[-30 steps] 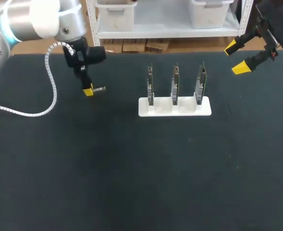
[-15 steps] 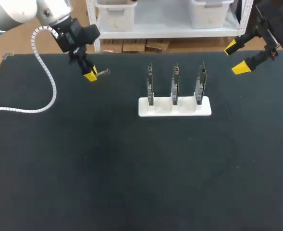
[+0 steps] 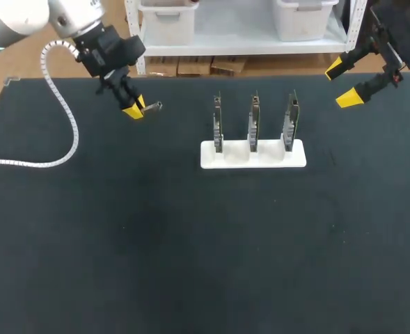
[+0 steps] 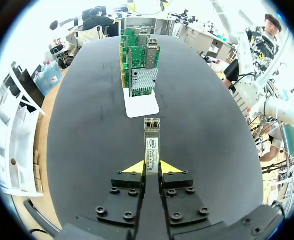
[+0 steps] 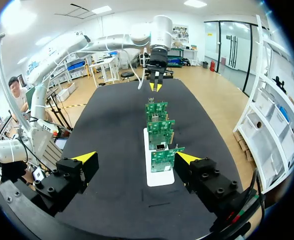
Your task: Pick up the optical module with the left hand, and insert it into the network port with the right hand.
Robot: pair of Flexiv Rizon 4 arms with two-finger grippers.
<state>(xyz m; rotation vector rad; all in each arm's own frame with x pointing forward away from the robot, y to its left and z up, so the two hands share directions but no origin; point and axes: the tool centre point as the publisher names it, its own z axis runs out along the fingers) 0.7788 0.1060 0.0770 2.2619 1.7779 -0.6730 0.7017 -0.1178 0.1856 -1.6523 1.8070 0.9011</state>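
Note:
My left gripper [image 3: 133, 111] hangs above the table's far left, shut on a small silver optical module [image 3: 151, 106] that sticks out toward the cards. In the left wrist view the module [image 4: 151, 144] sits clamped between the yellow tips of that gripper [image 4: 151, 168], pointing at the card rack. Three upright green network cards [image 3: 253, 122] stand in a white holder [image 3: 253, 156] at the table's middle back; the holder [image 4: 141, 105] lies ahead of the module. My right gripper [image 3: 345, 83] is raised at the far right, open and empty; its own view shows the gripper [image 5: 137, 159] wide apart with the cards [image 5: 159, 131] ahead.
A white coiled cable [image 3: 55, 104] trails from my left arm down over the table's left side. The black table [image 3: 191, 243] stretches toward the front with nothing else on it.
My left gripper has lifted the module and carried it back and slightly right, away from the table surface. The right arm has kept still.

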